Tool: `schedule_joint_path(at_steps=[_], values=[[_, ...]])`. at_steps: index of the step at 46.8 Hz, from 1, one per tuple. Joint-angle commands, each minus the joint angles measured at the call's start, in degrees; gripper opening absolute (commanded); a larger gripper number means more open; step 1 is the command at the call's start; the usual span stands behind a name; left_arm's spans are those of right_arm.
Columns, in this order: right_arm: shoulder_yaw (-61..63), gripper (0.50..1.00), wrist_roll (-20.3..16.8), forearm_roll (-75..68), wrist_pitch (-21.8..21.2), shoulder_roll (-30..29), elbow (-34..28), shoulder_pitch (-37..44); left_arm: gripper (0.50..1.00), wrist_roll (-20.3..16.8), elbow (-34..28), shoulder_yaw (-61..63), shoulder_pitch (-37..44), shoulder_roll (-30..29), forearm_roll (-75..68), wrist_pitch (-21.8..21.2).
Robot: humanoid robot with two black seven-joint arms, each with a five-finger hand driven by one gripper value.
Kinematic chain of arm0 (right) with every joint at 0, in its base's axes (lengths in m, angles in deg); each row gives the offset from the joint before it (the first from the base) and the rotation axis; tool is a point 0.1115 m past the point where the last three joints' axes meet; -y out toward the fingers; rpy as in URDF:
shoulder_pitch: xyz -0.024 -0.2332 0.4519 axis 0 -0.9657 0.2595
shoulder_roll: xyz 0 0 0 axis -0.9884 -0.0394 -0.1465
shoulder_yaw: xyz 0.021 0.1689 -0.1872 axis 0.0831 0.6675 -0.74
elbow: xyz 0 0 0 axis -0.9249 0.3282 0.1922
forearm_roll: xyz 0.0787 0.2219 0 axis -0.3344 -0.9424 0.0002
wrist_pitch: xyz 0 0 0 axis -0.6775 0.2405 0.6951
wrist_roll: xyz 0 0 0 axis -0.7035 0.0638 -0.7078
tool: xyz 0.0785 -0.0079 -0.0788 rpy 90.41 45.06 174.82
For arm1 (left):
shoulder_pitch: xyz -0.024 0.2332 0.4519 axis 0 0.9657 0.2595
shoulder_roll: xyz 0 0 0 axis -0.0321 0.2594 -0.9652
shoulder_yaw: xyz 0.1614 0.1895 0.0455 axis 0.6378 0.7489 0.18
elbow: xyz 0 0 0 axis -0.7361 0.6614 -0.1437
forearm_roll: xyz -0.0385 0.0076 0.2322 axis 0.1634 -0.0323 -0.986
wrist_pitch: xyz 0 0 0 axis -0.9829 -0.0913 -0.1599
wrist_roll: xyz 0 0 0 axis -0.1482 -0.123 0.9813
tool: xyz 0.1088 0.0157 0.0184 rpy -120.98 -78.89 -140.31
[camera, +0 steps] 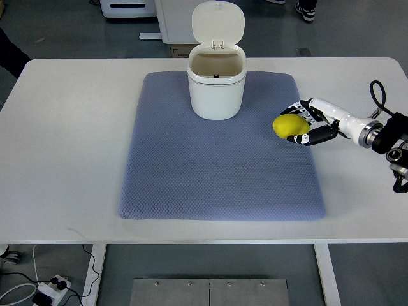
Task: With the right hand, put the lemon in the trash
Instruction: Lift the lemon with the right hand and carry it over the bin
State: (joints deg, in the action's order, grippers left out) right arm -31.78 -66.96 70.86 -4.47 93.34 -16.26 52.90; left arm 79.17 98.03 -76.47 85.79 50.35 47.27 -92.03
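From my feed I look down steeply on a white table [70, 146] with a blue-grey quilted mat [210, 172] spread across its middle. A white trash bin [217, 89] stands on the mat toward 12 o'clock, close to the mat's far edge. Its hinged lid [218, 24] is tipped up and back, so I see straight into the open mouth; the inside looks brownish and I cannot tell what, if anything, lies in it.

The right hand [312, 124] comes in from the picture's 3 o'clock edge on a white forearm with a black wrist and looped cable. It sits at the mat's right border, at about 4 o'clock from the bin and well apart from it. The lemon [291, 125] is bright yellow and lies at the hand's fingertip end, just inside the mat's right edge. The fingers [299, 108] curl around it, some over the far side and some under the near side, so the fruit is cupped between them. Whether the lemon rests on the mat or is raised off it I cannot tell from this angle.

At 7 o'clock below the table, a power strip [51, 288] with cables lies on the floor
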Motion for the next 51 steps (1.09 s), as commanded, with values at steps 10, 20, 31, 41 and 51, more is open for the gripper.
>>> schedule_joint_path(at_steps=[10, 20, 31, 41, 51], values=[[2.5, 0.573, -0.3, -4.8, -4.1, 5.2, -2.0, 3.7, 1.000, -0.1, 0.0, 0.0, 0.0, 0.0, 0.0, 0.0], [2.5, 0.573, -0.5, -7.5, -6.2, 6.9, -2.2, 8.2, 1.000, 0.0, 0.0, 0.0, 0.0, 0.0, 0.0, 0.0], [-0.6, 0.575, -2.0, -11.7, -6.5, 5.9, -2.2, 14.6, 1.000, 0.0, 0.0, 0.0, 0.0, 0.0, 0.0, 0.0], [-7.2, 0.581, -2.3, -16.5, -6.4, 0.8, -1.8, 22.2, 1.000, 0.0, 0.0, 0.0, 0.0, 0.0, 0.0, 0.0], [-11.6, 0.590, -2.8, -20.5, -6.4, -4.4, 0.1, 27.4, 1.000, 0.0, 0.0, 0.0, 0.0, 0.0, 0.0, 0.0]])
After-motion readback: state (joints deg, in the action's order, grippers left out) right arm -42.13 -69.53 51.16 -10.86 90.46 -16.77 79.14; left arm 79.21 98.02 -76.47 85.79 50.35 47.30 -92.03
